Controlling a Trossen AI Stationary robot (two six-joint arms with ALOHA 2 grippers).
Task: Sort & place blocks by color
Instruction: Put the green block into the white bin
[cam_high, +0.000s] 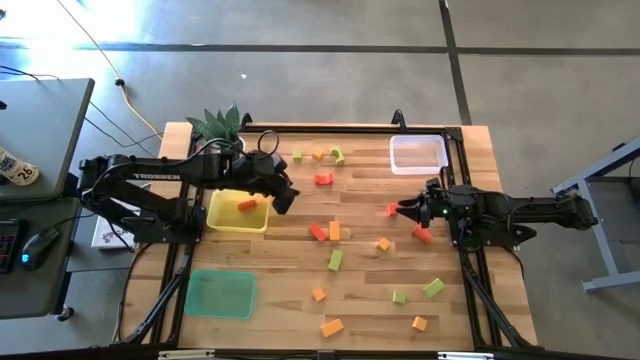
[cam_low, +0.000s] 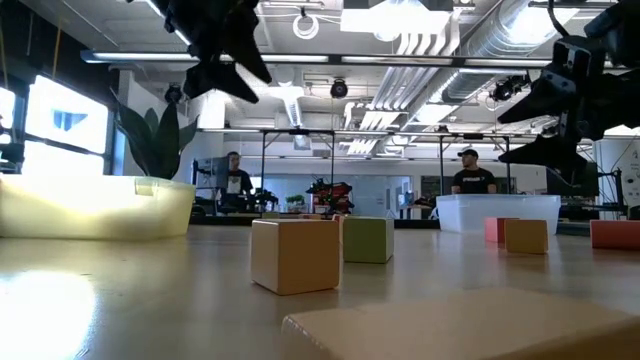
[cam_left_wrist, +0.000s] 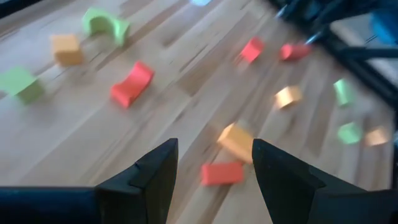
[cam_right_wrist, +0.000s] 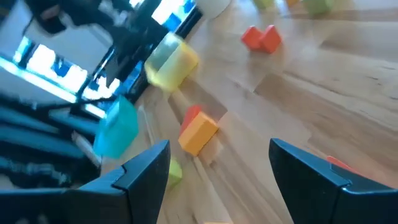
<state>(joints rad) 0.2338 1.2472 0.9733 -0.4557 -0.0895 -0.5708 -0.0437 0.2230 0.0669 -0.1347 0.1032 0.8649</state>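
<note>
Red, orange and light green blocks lie scattered flat on the wooden table, among them a red one (cam_high: 323, 179), an orange one (cam_high: 334, 231) and a green one (cam_high: 335, 260). One red block (cam_high: 247, 204) lies inside the yellow tray (cam_high: 226, 222). My left gripper (cam_high: 285, 195) hangs above that tray's right edge, open, with nothing between its fingers (cam_left_wrist: 214, 152). My right gripper (cam_high: 405, 208) stands open and bare at the table's right, above the table (cam_right_wrist: 217, 155), close to two red blocks (cam_high: 422, 235).
A green tray (cam_high: 220, 293) lies at the near left and a clear tray (cam_high: 418, 153) at the far right. A potted plant (cam_high: 222, 125) stands at the far left corner. Two people (cam_low: 470, 175) show in the room beyond the table.
</note>
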